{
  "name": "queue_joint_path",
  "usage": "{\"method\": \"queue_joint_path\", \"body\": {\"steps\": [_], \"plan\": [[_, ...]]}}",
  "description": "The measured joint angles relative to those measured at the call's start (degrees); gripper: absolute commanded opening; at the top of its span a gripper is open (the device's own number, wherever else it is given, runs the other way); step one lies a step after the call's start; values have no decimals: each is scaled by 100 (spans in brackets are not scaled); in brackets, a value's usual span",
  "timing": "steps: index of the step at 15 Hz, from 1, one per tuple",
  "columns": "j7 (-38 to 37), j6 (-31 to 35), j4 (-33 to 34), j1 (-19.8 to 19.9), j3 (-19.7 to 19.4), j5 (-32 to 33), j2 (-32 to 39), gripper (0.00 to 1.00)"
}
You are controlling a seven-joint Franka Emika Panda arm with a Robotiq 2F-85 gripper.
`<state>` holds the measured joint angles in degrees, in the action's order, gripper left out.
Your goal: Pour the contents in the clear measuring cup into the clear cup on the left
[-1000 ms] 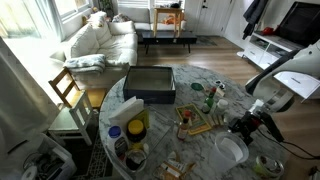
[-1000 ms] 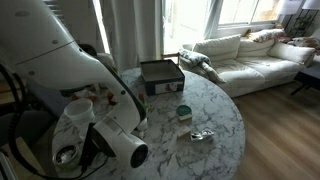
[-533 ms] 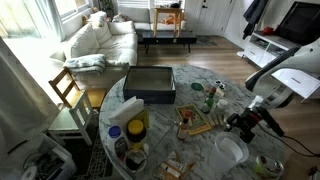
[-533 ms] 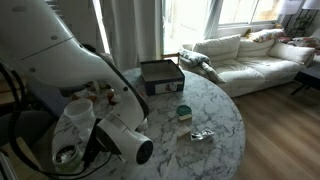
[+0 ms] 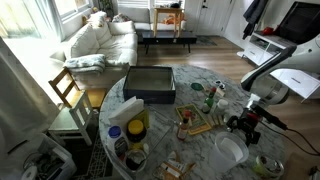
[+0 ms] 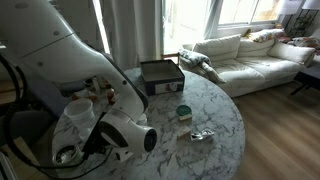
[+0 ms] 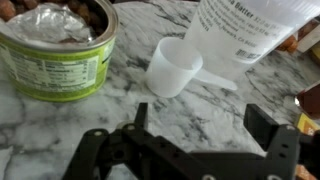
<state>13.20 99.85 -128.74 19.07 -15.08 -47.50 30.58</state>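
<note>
A small, milky-clear measuring cup with a short flat handle stands upright on the marble table, seen from the wrist view, open mouth up; what it holds cannot be made out. Just beside it, on the handle's side, stands the clear cup, a see-through plastic tub with dark print on its wall, and the handle reaches to its foot. On the measuring cup's other side, close but apart from it, sits a tin with a green label and its top open. The gripper hangs low over the bare marble just short of the measuring cup, its two black jaws spread wide apart with nothing between them and touching nothing. In an exterior view the gripper sits over the table edge closest to the robot arm, with the clear cup near it by that same edge; the measuring cup is too small to pick out there. By the far edge of the round table lies an open black box, with a green bottle and some wooden pieces between the box and the gripper. In an exterior view the arm fills the near side, the black box lies by the far edge of the table, and a small green tub and a crumpled bit of foil rest well apart from the gripper. A pale sofa stands beyond the table.
</note>
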Motion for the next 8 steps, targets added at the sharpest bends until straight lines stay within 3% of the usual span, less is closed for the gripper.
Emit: {"method": "queue_joint_path", "body": {"steps": [3, 8], "plan": [[-445, -11, 56, -95, 24, 360, 0, 93], [-1104, -24, 80, -251, 132, 621, 5, 95]]}}
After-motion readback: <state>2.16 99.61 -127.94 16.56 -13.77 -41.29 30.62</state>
